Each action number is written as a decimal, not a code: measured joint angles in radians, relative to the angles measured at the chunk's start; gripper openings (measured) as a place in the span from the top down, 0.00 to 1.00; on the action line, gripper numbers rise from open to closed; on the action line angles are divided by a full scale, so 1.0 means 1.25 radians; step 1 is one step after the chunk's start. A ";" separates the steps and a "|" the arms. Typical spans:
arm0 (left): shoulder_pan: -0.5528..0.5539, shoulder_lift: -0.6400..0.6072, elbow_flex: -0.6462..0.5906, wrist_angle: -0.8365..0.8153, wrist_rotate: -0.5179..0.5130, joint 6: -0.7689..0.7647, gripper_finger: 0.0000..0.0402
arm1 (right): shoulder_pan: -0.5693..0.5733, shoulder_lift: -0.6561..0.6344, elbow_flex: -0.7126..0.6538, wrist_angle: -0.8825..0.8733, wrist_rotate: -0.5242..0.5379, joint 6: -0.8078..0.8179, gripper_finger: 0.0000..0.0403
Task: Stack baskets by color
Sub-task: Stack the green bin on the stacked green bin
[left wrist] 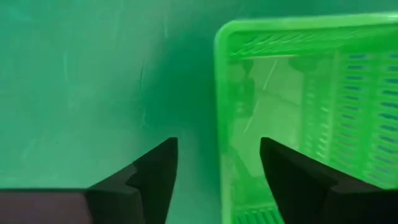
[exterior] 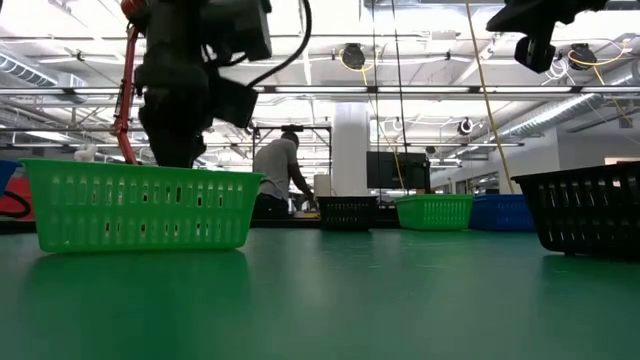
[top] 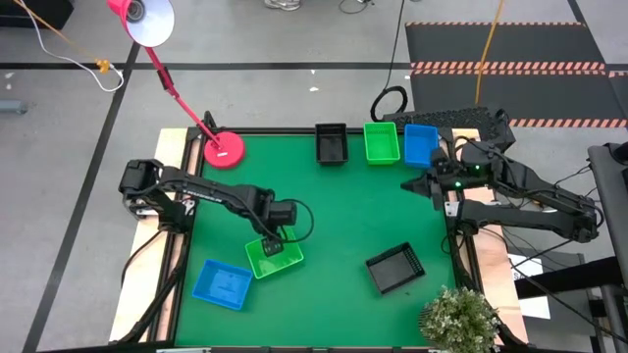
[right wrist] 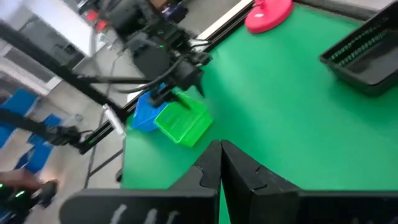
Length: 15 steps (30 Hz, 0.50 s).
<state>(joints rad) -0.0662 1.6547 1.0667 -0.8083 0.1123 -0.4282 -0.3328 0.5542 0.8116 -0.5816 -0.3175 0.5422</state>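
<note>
A green basket (top: 276, 258) rests flat on the green mat near the table's front left. My left gripper (top: 267, 240) points down at its far-left wall (left wrist: 219, 93) and is open, with one finger inside the basket (left wrist: 292, 174), one outside (left wrist: 155, 174), and a gap showing on both sides. A blue basket (top: 223, 284) lies just left of it, and a black basket (top: 395, 268) at the near right. At the far edge stand a black basket (top: 332, 144), a green basket (top: 382, 143) and a blue basket (top: 420, 144). My right gripper (top: 407, 185) hangs shut above the mat's right side.
A pink lamp base (top: 224, 150) sits at the mat's far left, its arm slanting up and away. A potted plant (top: 458, 316) stands at the near right corner. Open mat lies in the middle. A person (exterior: 280, 170) stands in the room beyond the table.
</note>
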 joint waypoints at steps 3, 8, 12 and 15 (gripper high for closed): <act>0.000 0.000 -0.020 0.012 -0.019 -0.002 0.56 | 0.000 0.000 0.000 0.000 -0.006 -0.002 1.00; 0.010 0.000 -0.023 0.036 -0.008 0.015 0.89 | 0.000 0.000 0.000 0.001 -0.004 0.031 1.00; 0.040 0.000 0.011 0.039 -0.003 -0.041 0.96 | 0.000 0.000 0.000 0.013 0.000 0.113 1.00; 0.056 0.000 0.071 0.034 -0.050 -0.063 0.98 | 0.000 0.000 0.000 0.041 0.018 0.207 1.00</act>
<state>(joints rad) 0.0037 1.6550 1.1556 -0.7658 0.0498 -0.5071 -0.3325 0.5545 0.8116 -0.5303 -0.2946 0.8012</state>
